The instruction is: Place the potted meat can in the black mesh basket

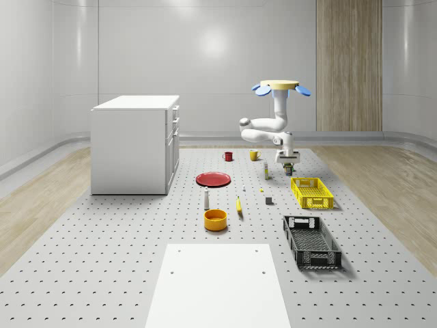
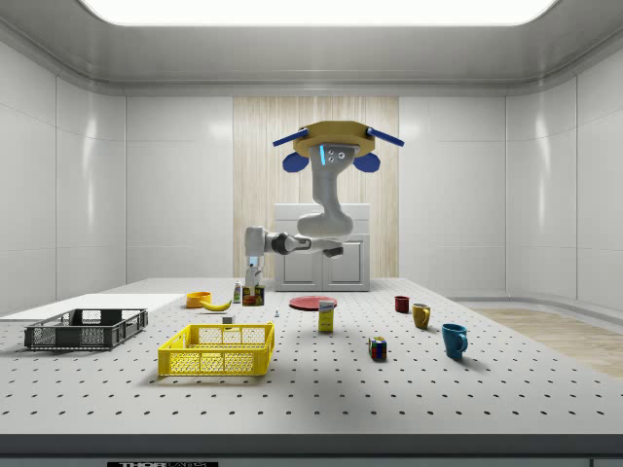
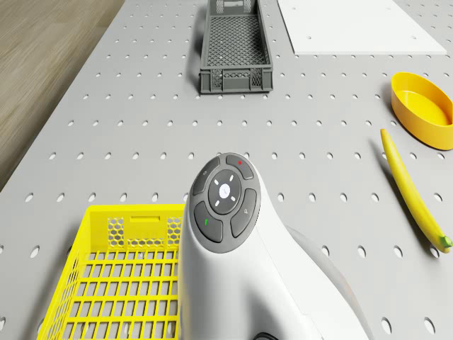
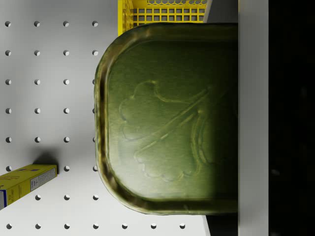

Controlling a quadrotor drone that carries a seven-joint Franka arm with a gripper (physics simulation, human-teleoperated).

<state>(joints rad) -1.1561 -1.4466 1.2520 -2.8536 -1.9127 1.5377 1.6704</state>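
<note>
**Can held aloft near the yellow crate**

Drone (image 1: pixel 280 86) hovering well above the perforated table (image 1: pixel 123 232), over its far part, arm bent down and sideways beneath it. Tool (image 1: pixel 288 162) hanging just clear of the table, pointed downward, closed on the potted meat can (image 1: pixel 289 166). Can held off the surface between the fingers (in the side view, tool (image 2: pixel 253 282) and can (image 2: pixel 253 292) sit just above table level). From the wrist view, embossed top of the can (image 4: pixel 167 118) seen close up, one finger (image 4: pixel 253 118) pressed flat along its side.

Around the tool:
- Yellow crate (image 1: pixel 312 193) just beside and below it, toward the camera in the whole-scene view; crate corner (image 4: pixel 162 12) visible past the can's edge.
- Black mesh basket (image 1: pixel 311 241) beyond the yellow crate, well apart from the tool, resting on the table; seen ahead in the drone view (image 3: pixel 236 46).
- Small box (image 4: pixel 24 181) standing upright on the table near the tool, yellow and blue sides showing.
- Banana (image 3: pixel 412 193) and yellow bowl (image 3: pixel 425 108) farther off on the table.
- Red plate (image 1: pixel 213 179), red mug (image 1: pixel 228 156) and yellow mug (image 1: pixel 254 155) off to the tool's side, apart from it.
- White cabinet (image 1: pixel 135 143) standing well away.
</note>
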